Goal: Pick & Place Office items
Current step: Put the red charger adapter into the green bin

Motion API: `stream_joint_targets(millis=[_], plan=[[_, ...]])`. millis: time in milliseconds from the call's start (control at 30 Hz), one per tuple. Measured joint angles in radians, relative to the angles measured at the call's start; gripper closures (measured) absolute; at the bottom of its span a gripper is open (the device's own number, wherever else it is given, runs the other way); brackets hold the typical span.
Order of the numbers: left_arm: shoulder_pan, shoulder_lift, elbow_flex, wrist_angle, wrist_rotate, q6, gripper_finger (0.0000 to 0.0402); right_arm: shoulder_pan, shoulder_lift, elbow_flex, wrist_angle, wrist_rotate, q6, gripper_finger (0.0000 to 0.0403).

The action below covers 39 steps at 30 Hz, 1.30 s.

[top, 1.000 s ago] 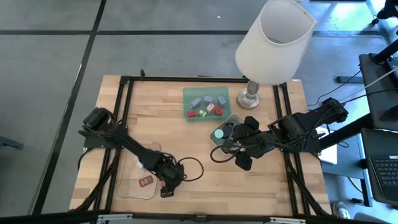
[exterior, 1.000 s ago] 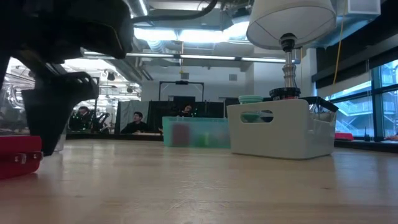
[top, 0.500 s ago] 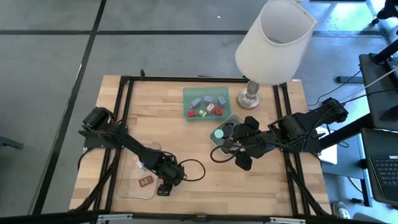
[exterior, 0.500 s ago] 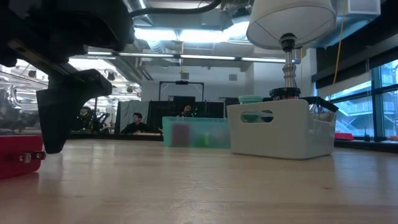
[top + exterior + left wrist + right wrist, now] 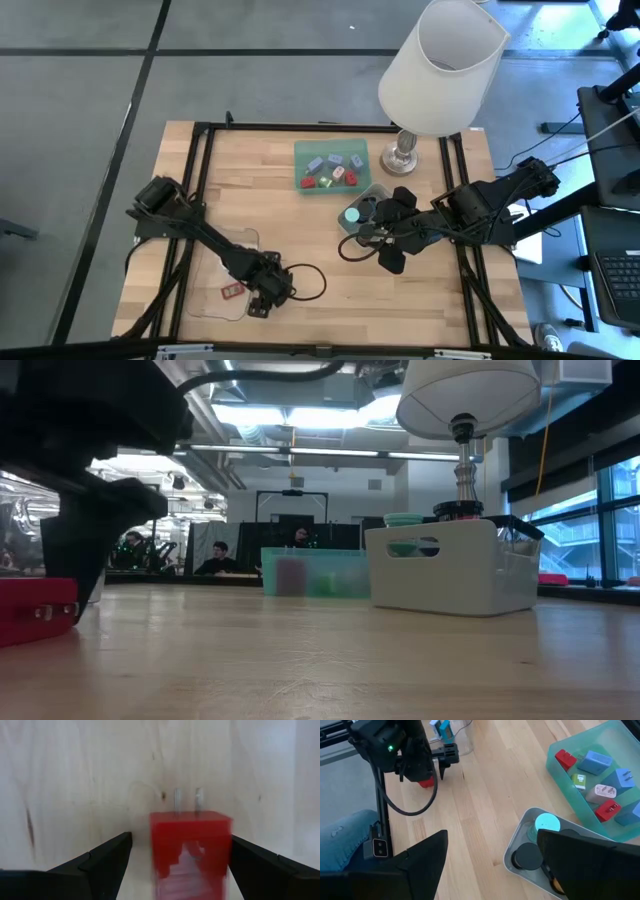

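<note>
A red block with two metal prongs [image 5: 190,850] lies on the wood near the table's near left, also seen in the low view [image 5: 35,610]. My left gripper [image 5: 180,839] points down over it, open, one finger on either side; I cannot tell any touch. In the high view the gripper [image 5: 262,300] hides the block. My right gripper [image 5: 492,834] hangs open, high above the grey tray [image 5: 512,855], which holds a teal disc [image 5: 547,822] and black caps [image 5: 527,855]. The green tray [image 5: 298,150] holds red, blue-grey and pale pieces.
A clear tray [image 5: 215,270] with a small red card [image 5: 232,291] lies just left of my left gripper. A black cable loop [image 5: 305,280], my left arm's own, stands out from the gripper above the wood. The white-shaded lamp [image 5: 440,60] stands at the far right. Bare wood lies in the middle.
My left gripper has rolled about its own pointing line above the red block, so that its fingers now stand on either side of it. It has stayed open. My right arm has kept still.
</note>
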Motion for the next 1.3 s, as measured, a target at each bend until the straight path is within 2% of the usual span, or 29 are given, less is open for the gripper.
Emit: stream_joint_targets(millis=[233,533,767,867,967,1200,1300], plan=[[0.000,0.008,0.002,-0.004,-0.008,0.041,0.0107,0.000,0.000,0.000,0.002,0.000,0.000,0.0092],[0.000,-0.004,-0.001,-0.003,-0.020,0.034,0.0192,0.000,0.000,0.000,0.002,-0.002,0.000,0.0092],[0.003,-0.004,0.100,-0.017,-0.089,0.053,0.0194,0.000,0.000,0.000,0.002,-0.002,0.000,0.0092],[0.012,-0.004,0.187,-0.053,-0.168,0.088,0.0194,0.000,0.000,0.000,0.002,-0.002,0.000,0.0092],[0.024,-0.004,0.278,-0.109,-0.295,0.149,0.0190,0.000,0.000,0.000,0.002,-0.002,0.000,0.0092],[0.085,-0.006,0.416,-0.268,-0.767,0.301,0.0190,0.000,0.000,0.000,0.002,-0.002,0.000,0.0092],[0.151,-0.006,0.438,-0.357,-0.898,0.312,0.0190,0.000,0.000,0.000,0.002,-0.002,0.000,0.0092]])
